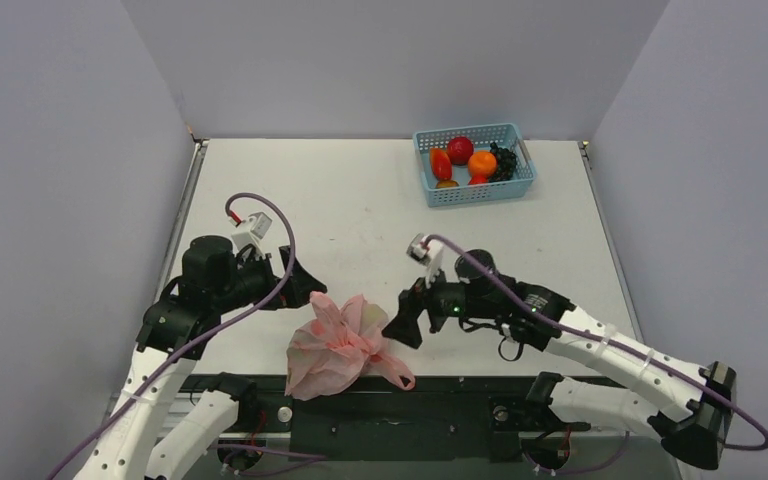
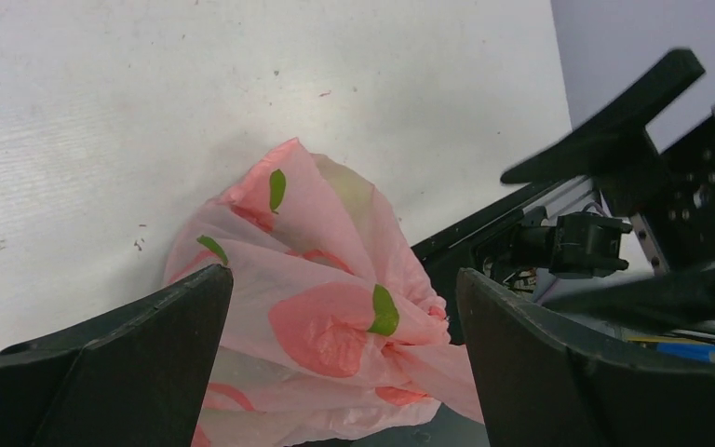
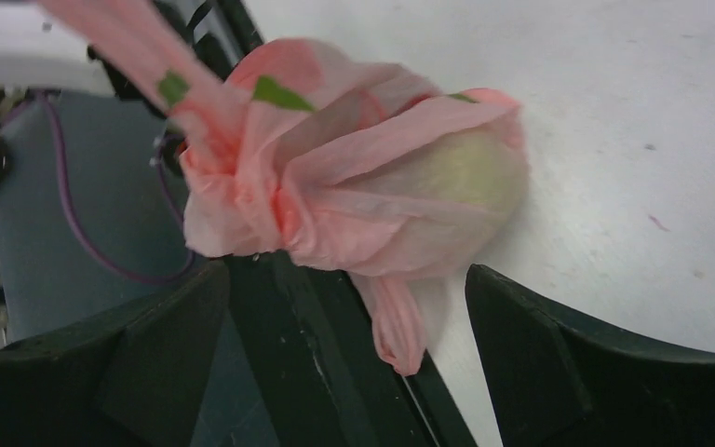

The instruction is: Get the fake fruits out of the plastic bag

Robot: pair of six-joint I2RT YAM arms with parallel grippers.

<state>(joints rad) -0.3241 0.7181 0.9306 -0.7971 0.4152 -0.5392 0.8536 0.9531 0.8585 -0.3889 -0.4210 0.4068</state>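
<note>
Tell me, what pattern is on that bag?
The plastic bag is translucent pink with red blotches and green leaf marks, clearest in the left wrist view.

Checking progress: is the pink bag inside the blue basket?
No, the pink plastic bag lies on the table, well apart from the blue mesh basket.

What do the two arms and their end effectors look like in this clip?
Both match: white link shells on the left arm and right arm, black joints and wrists. A purple cable loops to a small white module at each wrist. The left end effector and right end effector each have two broad matte-black fingers. A green light glows on the right wrist.
</note>
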